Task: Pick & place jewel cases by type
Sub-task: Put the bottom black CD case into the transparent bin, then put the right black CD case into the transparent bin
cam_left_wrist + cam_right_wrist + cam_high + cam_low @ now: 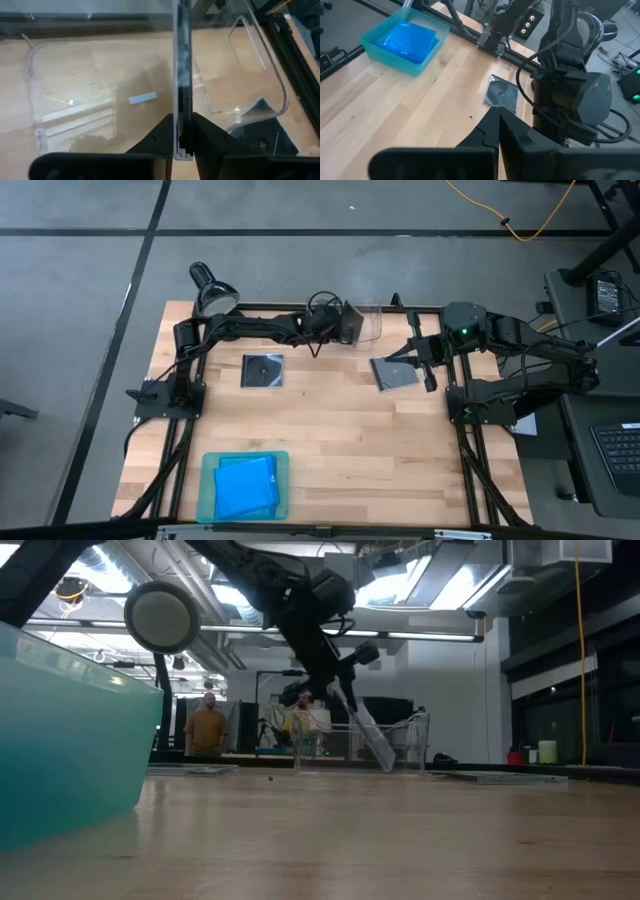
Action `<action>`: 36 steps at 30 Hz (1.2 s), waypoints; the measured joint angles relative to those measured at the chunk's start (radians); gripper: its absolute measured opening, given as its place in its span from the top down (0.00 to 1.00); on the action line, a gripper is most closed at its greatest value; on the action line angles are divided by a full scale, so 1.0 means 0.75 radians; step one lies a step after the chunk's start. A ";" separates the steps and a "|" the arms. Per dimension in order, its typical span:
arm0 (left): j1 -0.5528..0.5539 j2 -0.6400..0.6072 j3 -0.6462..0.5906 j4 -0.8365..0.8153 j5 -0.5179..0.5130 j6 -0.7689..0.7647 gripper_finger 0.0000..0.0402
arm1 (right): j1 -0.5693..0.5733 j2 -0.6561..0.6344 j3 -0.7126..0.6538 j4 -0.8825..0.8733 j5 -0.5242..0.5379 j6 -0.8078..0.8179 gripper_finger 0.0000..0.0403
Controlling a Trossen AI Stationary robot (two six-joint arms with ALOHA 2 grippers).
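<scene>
My left gripper [345,328] reaches to the table's far middle and is shut on a thin dark grey jewel case [181,75], held edge-on over the clear plastic bin [272,75]. In the low view this case [365,735] slants down into the bin [425,740]. A second dark case [263,370] lies flat at the left centre of the table. A third [393,373] lies flat under my right gripper [427,375], which hangs well above it, shut and holding nothing. Blue cases [245,485] lie in the teal tray [210,480]. My left gripper pinches the dark case's two flat faces between its two fingers at one edge [181,142]. The case runs on straight ahead of the fingers. It is tilted, its free end [385,765] low inside the bin; whether that end touches the bin, I cannot tell.
The bin stands at the far edge between the two arms, against the black frame rail [300,308]. A lamp [212,288] stands at the far left corner. Bare wood [360,450] lies between the tray and the dark cases. A person [207,728] shows far behind the table.
</scene>
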 joint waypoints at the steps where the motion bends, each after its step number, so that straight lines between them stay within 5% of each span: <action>1: 0.003 0.000 0.000 -0.004 0.009 0.013 0.86 | 0.000 0.000 0.000 0.000 0.000 -0.005 0.98; 17: 0.017 -0.042 -0.002 -0.258 0.062 0.144 0.67 | 0.000 -0.007 0.001 -0.038 -0.004 -0.033 0.98; 30: 0.009 -0.276 -0.002 -0.441 -0.101 0.232 0.65 | 0.001 -0.007 0.001 -0.050 -0.004 -0.042 0.98; 36: -0.102 -0.377 -0.002 -0.468 -0.094 0.211 0.65 | -0.037 -0.007 -0.102 -0.044 -0.003 0.077 0.98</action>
